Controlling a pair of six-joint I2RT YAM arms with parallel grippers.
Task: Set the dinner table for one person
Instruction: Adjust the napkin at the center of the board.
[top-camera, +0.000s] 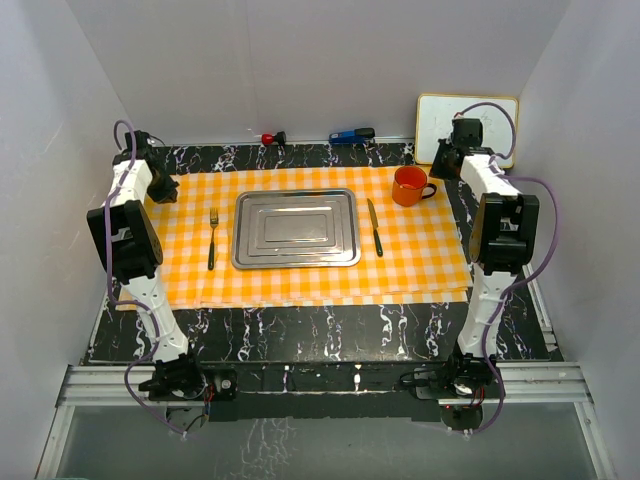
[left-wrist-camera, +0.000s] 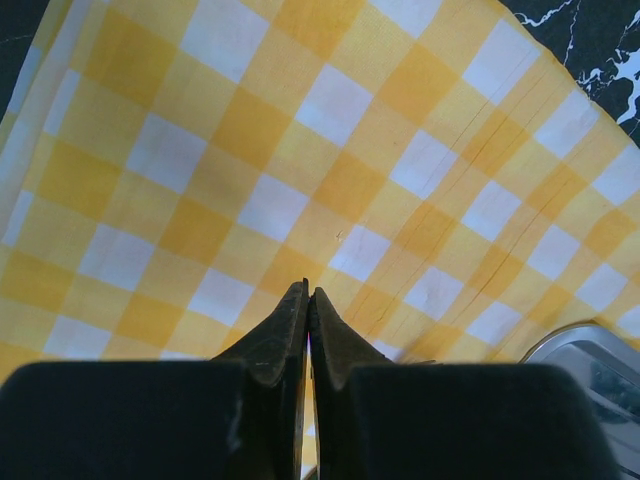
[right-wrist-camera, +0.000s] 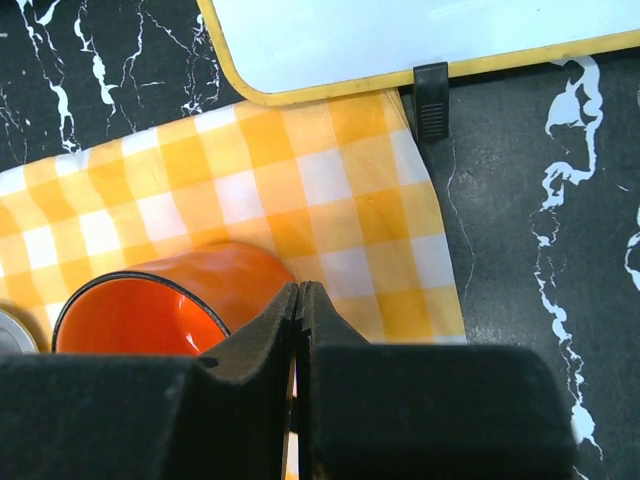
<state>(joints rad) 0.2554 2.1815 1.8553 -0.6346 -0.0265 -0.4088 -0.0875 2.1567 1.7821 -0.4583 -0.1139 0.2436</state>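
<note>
Left arm (top-camera: 160, 312), mine: white tubular links, boxy black joint housings.
Right arm (top-camera: 484, 180), mine: same build, white links and black housings.
Left cable (top-camera: 117, 135) and right cable (top-camera: 554, 225): thin, lavender, looped.
Left base (top-camera: 178, 378) and right base (top-camera: 462, 380): squat black blocks.
Left gripper (left-wrist-camera: 307, 295): two matte black fingers tapering from a broad black body to narrow tips.
Right gripper (right-wrist-camera: 299, 290): identical black tapered pair.
</note>
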